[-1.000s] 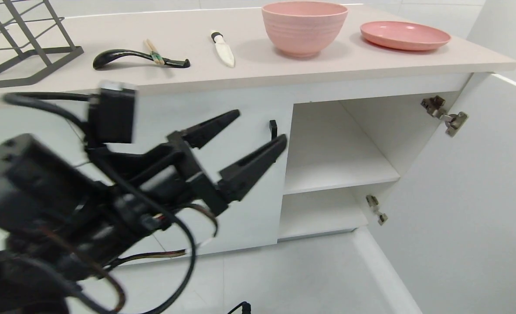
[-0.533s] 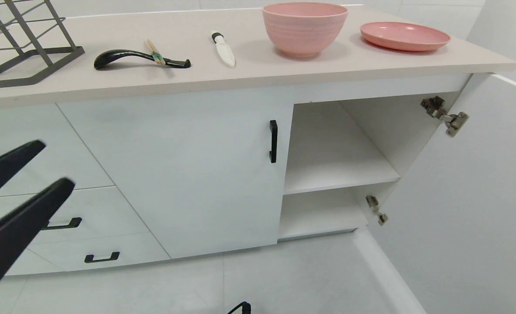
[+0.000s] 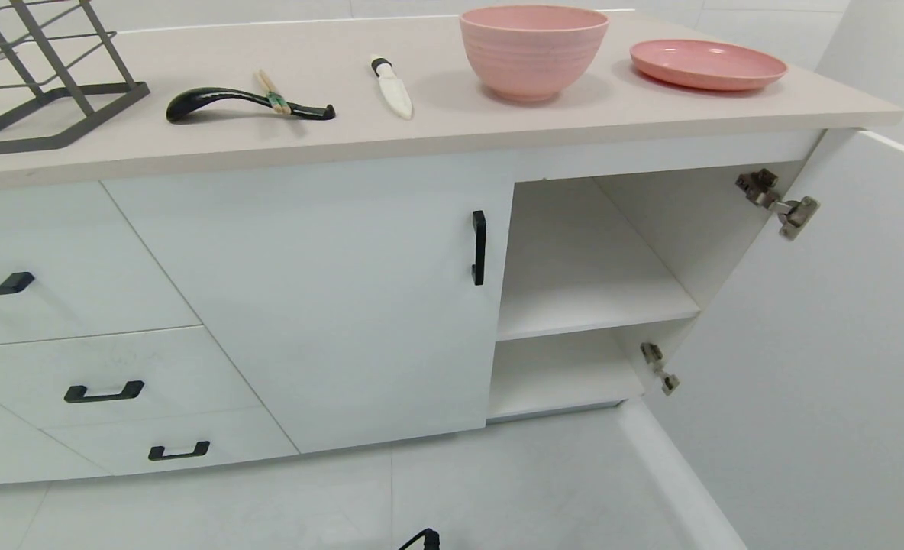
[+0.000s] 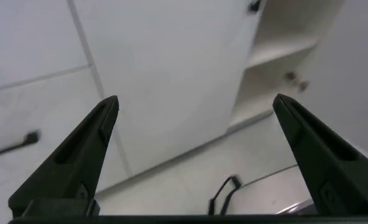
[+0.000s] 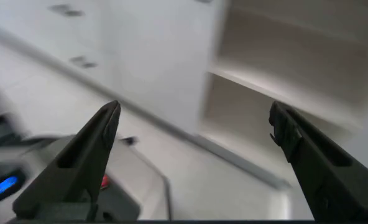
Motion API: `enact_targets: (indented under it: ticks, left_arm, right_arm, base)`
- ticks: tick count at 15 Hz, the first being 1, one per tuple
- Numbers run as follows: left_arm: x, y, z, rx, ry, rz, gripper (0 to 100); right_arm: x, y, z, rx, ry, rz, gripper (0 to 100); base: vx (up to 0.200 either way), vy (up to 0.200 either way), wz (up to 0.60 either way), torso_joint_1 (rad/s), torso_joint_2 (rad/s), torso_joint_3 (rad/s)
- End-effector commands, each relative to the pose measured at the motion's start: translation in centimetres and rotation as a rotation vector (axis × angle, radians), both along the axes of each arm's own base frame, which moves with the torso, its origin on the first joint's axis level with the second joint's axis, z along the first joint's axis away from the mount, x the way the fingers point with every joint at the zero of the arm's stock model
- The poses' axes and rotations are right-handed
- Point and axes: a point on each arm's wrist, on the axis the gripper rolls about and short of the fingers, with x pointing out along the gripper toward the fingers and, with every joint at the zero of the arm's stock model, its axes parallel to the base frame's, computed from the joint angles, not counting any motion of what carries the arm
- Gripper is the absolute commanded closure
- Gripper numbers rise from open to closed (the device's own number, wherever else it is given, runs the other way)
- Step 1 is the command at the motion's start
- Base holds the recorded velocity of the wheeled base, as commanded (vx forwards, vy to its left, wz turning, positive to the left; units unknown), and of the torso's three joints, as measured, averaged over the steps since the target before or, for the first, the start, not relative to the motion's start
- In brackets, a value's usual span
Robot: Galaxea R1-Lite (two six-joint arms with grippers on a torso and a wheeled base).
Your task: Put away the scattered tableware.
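Along the top of the head view, the scattered tableware is spread over the beige desk. A pink bowl is seen upright at upper centre. To its right, near the desk's right end, a pink plate lies flat, apart from the bowl. Left of the bowl a white knife is laid with its tip toward the desk's front edge. Further left a black spoon lies on its side, and a pair of chopsticks is seen resting across its handle. A dark wire rack occupies the upper left corner of the frame.

Below the desk, right of centre, a cabinet compartment is seen open, split into 2 levels by 1 shelf. Its open door is swung out at the right of the frame. At centre a closed door carries a black vertical handle, and 3 black drawer handles are seen at lower left.

The left gripper is released, its 2 fingers spread wide, and is pointed at the closed door. The right gripper is likewise released and spread, facing the open shelves.
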Motion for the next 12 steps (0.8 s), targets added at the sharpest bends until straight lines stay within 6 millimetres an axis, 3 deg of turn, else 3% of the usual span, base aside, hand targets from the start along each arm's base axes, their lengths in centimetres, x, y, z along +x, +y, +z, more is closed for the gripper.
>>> enact_targets:
  ticks: [1,3,12]
  left_arm:
    - [-0.92,-0.08,-2.42,0.074,0.022,0.136,0]
    - [-0.85,0.25,-2.7,0.037,0.064,0.275,0]
    - [-0.85,0.32,-2.8,-0.006,0.083,0.297,0]
  right_arm:
    - [-0.29,-0.58,-0.42,0.151,0.02,-0.302,0]
    - [-0.26,-0.71,-0.4,0.144,0.01,-0.359,0]
    - [-0.23,-0.88,-0.4,0.144,0.003,-0.437,0]
  base:
    - [0.0,0.0,0.0,0.0,0.0,0.0]
    - [0.0,0.0,0.0,0.0,0.0,0.0]
    - [0.0,0.0,0.0,0.0,0.0,0.0]
